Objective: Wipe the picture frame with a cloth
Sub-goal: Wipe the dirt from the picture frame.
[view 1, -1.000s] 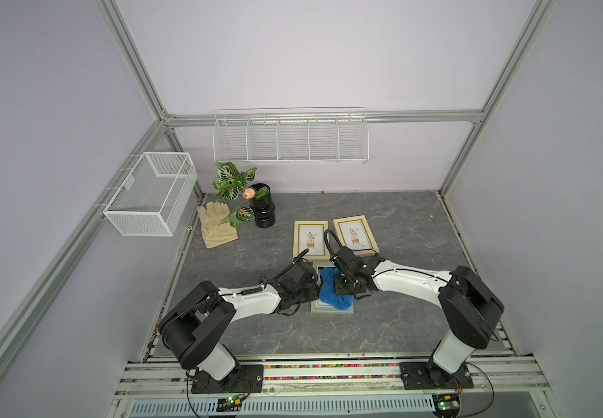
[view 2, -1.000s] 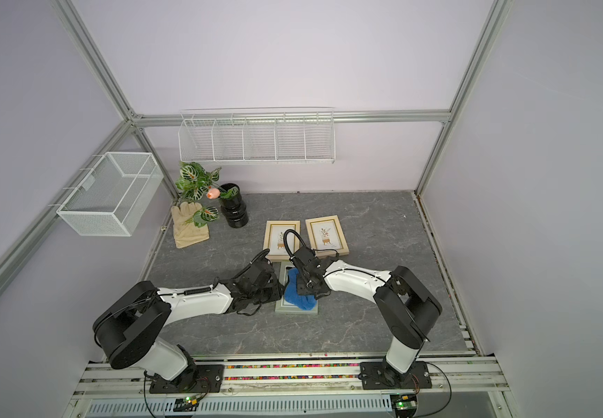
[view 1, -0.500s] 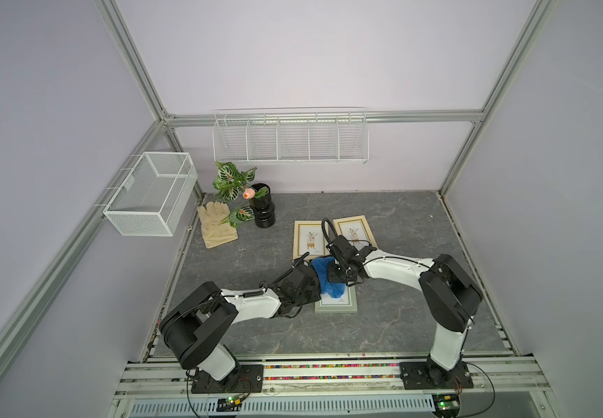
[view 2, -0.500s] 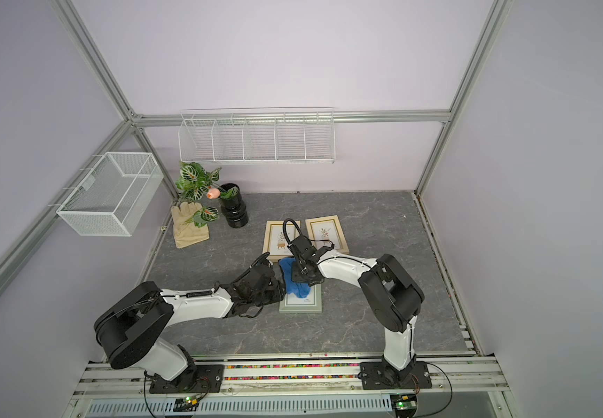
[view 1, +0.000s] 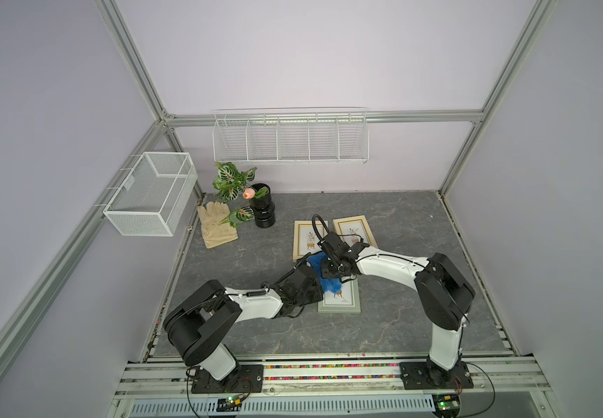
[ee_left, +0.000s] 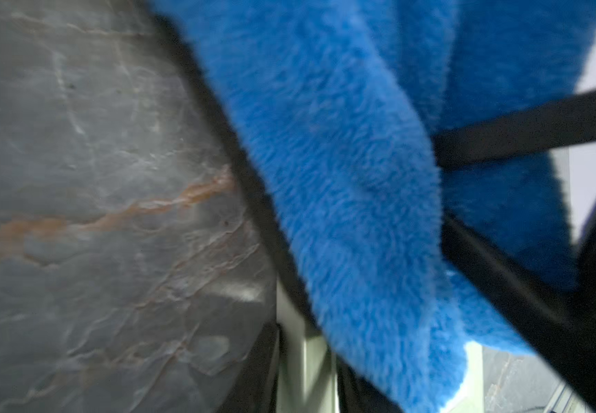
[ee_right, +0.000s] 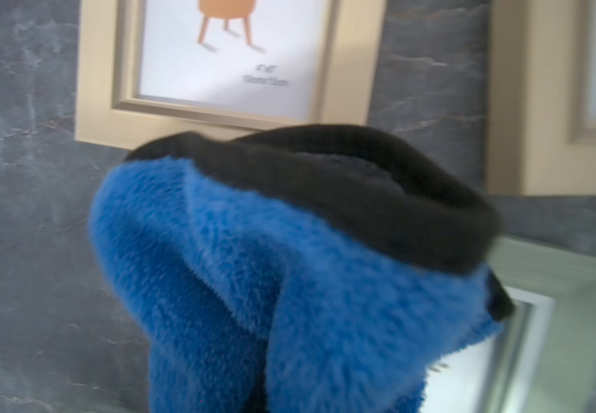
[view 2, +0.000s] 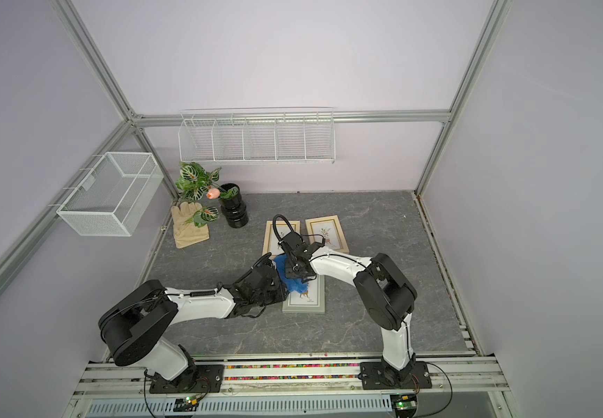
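Top views both show the cloth [view 1: 330,285] [view 2: 294,285] bunched on the far end of the grey-green picture frame [view 1: 340,308] [view 2: 303,308], which lies flat on the grey marbled tabletop [view 1: 401,325]. The right gripper [view 1: 328,270] [view 2: 291,270] reaches in from the right and presses down on the cloth, jaws closed on the plush. The left gripper [view 1: 317,290] [view 2: 282,289] sits low at the frame's left edge, just beside the cloth. Its body hides its jaws from above. Behind the cloth lie a beige frame [view 1: 297,242] and a second beige frame [view 1: 350,219], side by side. Farther left are a black vase [view 1: 263,217] of leaves and a beige glove [view 1: 217,231].

Left wrist view: the cloth [ee_left: 343,178] fills most of the picture, hanging over the tabletop [ee_left: 92,178] and over a pale sliver of the grey-green picture frame [ee_left: 303,357]. Black bars cross the cloth, too blurred to identify. The left jaws stand a little open, but I cannot tell whether they hold anything.

Right wrist view: the cloth [ee_right: 253,286] rises in a rumpled heap straight below the camera, hiding the fingers clamped in it. A dark blurred band arches over its top. The beige frame [ee_right: 218,118] lies just past it, the second beige frame [ee_right: 525,107] is off to one side, and a corner of the grey-green picture frame [ee_right: 557,286] is under the cloth's edge.
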`<state>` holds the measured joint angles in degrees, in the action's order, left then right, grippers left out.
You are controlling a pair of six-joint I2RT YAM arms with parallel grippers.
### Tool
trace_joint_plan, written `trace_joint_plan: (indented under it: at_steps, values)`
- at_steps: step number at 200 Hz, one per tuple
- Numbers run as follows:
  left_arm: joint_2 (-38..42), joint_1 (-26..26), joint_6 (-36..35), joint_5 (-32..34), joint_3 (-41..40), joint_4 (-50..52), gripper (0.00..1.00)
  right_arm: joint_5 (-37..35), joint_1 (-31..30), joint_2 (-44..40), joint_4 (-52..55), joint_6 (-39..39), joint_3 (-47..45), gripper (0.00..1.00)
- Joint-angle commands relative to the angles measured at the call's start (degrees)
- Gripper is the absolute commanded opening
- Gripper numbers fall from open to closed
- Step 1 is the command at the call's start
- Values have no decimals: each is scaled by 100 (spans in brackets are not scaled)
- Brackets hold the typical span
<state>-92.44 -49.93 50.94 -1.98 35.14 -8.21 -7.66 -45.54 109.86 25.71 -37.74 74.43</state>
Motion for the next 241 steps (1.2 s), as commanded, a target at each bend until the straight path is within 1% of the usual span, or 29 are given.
trace_joint_plan:
  at_steps: [1, 17, 41, 48, 58, 71, 90, 110, 119, 131, 146, 157, 177, 190, 203, 227, 241]
  values:
    - [-679, -86, 111, -132, -538, 2152, 28, -240, 329, -172, 279, -160, -371, 7]
    - [-587, -99, 144, -37, -552, 2264, 29, -596, 504, -509, 409, -71, -760, 7]
    - [-607, -97, 127, 18, -499, 2370, 30, -933, 698, -761, 668, -16, -1006, 7]
    - [-646, -103, 112, 15, -491, 2376, 30, -917, 698, -807, 628, 8, -1027, 7]
    - [-729, -102, 93, -10, -465, 2363, 30, -708, 654, -821, 491, 8, -999, 7]
    - [-800, -104, 98, -46, -447, 2320, 30, -454, 463, -745, 297, -13, -836, 7]
    - [-828, -102, 92, -34, -437, 2340, 30, -211, 112, -352, 283, -20, -313, 7]
    - [-804, -102, 110, -30, -454, 2344, 30, 186, 82, -22, 192, -147, -86, 7]
    - [-803, -102, 118, -22, -463, 2341, 30, 157, 138, -15, 199, -177, -163, 7]
    - [-819, -104, 127, -13, -463, 2347, 30, -80, 256, -124, 342, -188, -346, 7]
    - [-831, -101, 129, -1, -455, 2371, 30, -436, 478, -439, 506, -145, -742, 7]
    - [-835, -102, 127, 3, -441, 2398, 30, -570, 645, -714, 530, -79, -1053, 7]
    - [-861, -104, 79, 14, -339, 2525, 31, -514, 747, -1095, 452, 68, -1348, 7]
    - [-835, -102, 71, 30, -322, 2560, 31, -274, 662, -1185, 241, 57, -1368, 8]
    - [-825, -100, 82, 44, -323, 2550, 31, -33, 467, -1005, 120, 13, -1158, 8]
    - [-832, -103, 140, 37, -338, 2509, 32, 398, 132, -343, 72, -116, -547, 7]
    - [-824, -98, 127, 34, -332, 2547, 32, 395, 117, -128, 104, -188, -375, 7]
